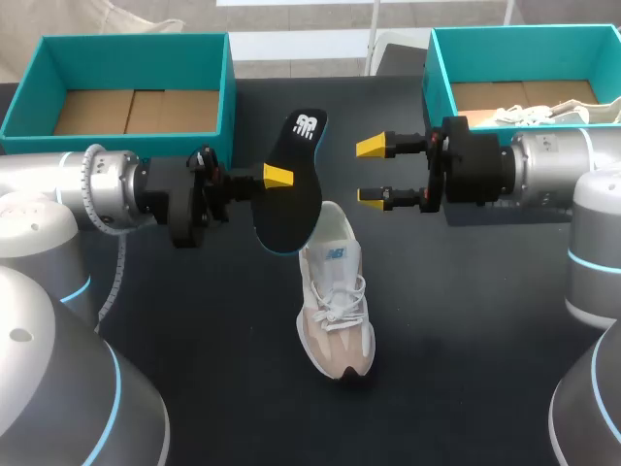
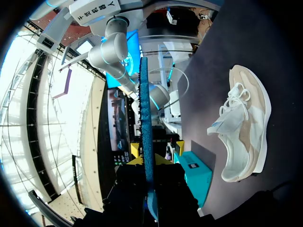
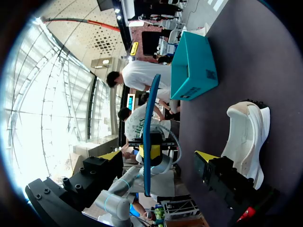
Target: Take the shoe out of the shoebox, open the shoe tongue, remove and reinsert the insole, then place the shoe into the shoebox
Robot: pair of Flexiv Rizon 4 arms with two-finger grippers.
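Insole (image 1: 291, 214): thin, light and bendy by the look of it; held aloft mid-table; best pinched flat at mid-length.
Left gripper (image 1: 278, 178): fingers pinching the insole's middle.
Shoe (image 1: 335, 301): soft sneaker on the table, at 5 o'clock of the insole.
Right gripper (image 1: 372, 171): fingers spread, empty, at 3 o'clock.
Print: white logo on the insole's heel end, blue mark on the shoe's tongue.
Shoeboxes: teal, at 10 (image 1: 136, 41) and 2 o'clock (image 1: 439, 78).

I'm seeing the shoe (image 1: 335, 301) lying mid-table (image 1: 466, 320), toe toward me. My left gripper (image 1: 277, 177) is holding the insole (image 1: 291, 209) just behind and above the heel. My right gripper (image 1: 371, 172) is hanging just right of the insole, apart from it. The left box (image 1: 126, 41) is sitting back left. The right box (image 1: 524, 34) is sitting back right, with a second shoe (image 1: 543, 115) in it.
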